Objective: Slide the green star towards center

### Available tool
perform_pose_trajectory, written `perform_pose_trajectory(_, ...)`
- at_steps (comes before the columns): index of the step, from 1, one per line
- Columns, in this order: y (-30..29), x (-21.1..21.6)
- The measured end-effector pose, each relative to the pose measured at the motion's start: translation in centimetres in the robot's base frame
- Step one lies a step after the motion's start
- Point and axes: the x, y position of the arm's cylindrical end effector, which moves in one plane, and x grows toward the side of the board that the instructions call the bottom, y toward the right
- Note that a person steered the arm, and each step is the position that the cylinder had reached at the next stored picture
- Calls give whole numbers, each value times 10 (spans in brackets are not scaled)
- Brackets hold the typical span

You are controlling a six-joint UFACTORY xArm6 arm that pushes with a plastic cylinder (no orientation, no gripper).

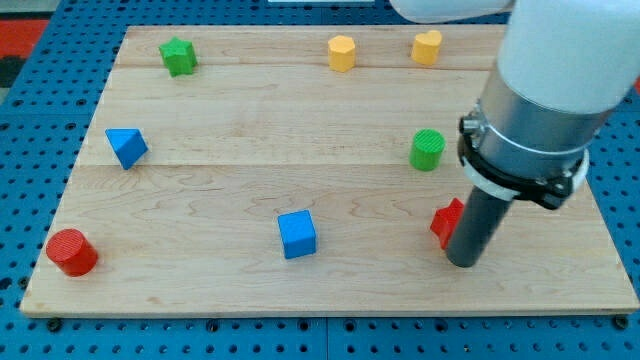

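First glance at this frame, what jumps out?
The big grey-and-white arm fills the view's right, its dark rod ending at my tip, which sits right beside a partly hidden red block near the board's lower right. The green star lies far off at the view's top left, untouched. Scattered between are a blue cube, a green cylinder and a red cylinder at the bottom left.
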Motion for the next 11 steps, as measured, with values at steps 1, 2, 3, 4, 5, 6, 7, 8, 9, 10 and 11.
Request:
perform_pose_trajectory(1, -4, 20)
perform_pose_trajectory(2, -42, 22)
perform_pose_trajectory(3, -85, -17)
perform_pose_trajectory(4, -110, -83)
perform_pose_trajectory(5, -183, -139)
perform_pose_trajectory(6, -237, -201)
perform_pose_trajectory(7, -337, -206)
perform_pose_trajectory(8, -405, -260)
perform_pose_trajectory(9, -384, -310)
perform_pose_trajectory(10, -281, -315)
perform_pose_trajectory(11, -204, -295)
